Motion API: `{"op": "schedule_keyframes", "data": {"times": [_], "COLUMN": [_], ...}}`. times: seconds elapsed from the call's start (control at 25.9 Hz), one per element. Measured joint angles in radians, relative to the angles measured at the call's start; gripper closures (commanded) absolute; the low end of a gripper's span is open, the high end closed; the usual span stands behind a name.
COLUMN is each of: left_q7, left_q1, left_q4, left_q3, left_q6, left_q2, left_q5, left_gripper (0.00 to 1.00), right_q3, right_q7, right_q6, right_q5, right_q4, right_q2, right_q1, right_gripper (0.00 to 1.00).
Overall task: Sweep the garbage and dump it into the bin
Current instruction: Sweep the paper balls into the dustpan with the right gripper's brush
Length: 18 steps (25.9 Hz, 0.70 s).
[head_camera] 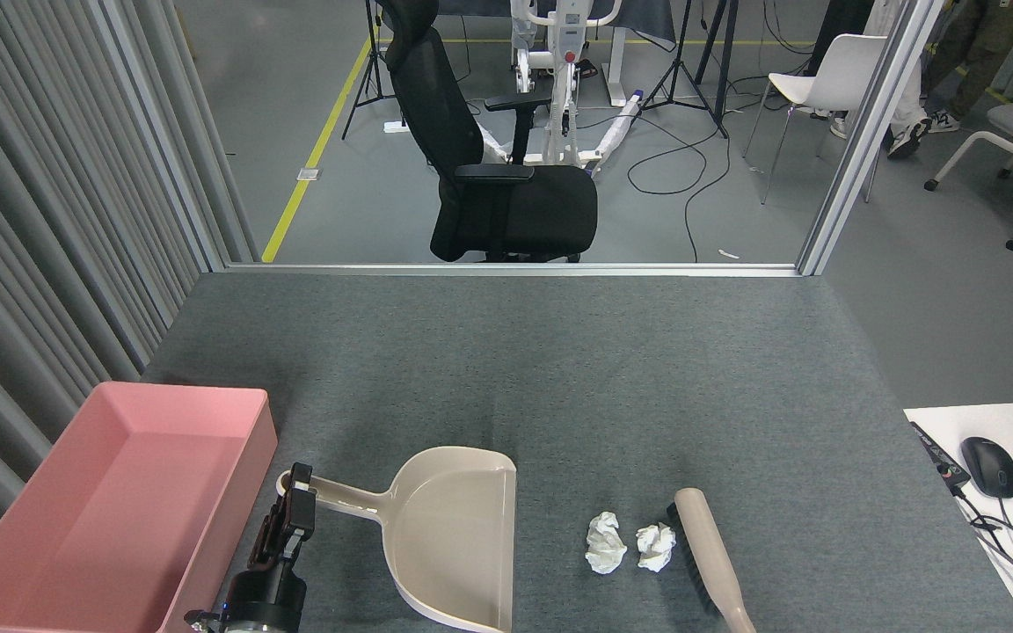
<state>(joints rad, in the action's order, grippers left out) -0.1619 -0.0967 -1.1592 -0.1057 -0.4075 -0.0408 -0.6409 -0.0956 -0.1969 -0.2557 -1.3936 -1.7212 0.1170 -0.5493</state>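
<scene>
on the grey table, two paper balls (605, 542) (655, 546) lie unswept between brush (702, 554) at 3 o'clock and dustpan (454, 536) at 9; left gripper (295, 504) clamps the dustpan handle; right gripper out of view; pink bin (120, 492) far left, nothing in it
</scene>
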Motion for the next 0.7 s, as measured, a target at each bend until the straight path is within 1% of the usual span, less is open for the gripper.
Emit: {"op": "schedule_keyframes", "data": {"times": [0.12, 0.23, 0.58, 0.7], "left_q7": [0.002, 0.002, -0.001, -0.003], "left_q1": [0.000, 0.002, 0.005, 0.011], "left_q4": [-0.003, -0.006, -0.007, -0.008], "left_q3": [0.000, 0.000, 0.000, -0.001], "left_q6": [0.000, 0.002, 0.006, 0.006], "left_q2": [0.001, 0.001, 0.001, 0.000], "left_q5": [0.000, 0.000, 0.000, 0.000], "left_gripper": [0.71, 0.71, 0.71, 0.70], "right_q3": [0.074, 0.175, 0.449, 0.507], "right_q7": [-0.003, 0.000, -0.006, -0.021], "right_q6": [0.030, 0.065, 0.181, 0.204], "right_q5": [0.022, 0.032, 0.035, 0.030], "right_q4": [0.008, 0.025, 0.070, 0.076], "right_q2": [0.000, -0.003, -0.041, -0.053], "right_q1": [0.012, 0.035, 0.114, 0.134], "right_gripper": [1.00, 1.00, 1.00, 1.00]}}
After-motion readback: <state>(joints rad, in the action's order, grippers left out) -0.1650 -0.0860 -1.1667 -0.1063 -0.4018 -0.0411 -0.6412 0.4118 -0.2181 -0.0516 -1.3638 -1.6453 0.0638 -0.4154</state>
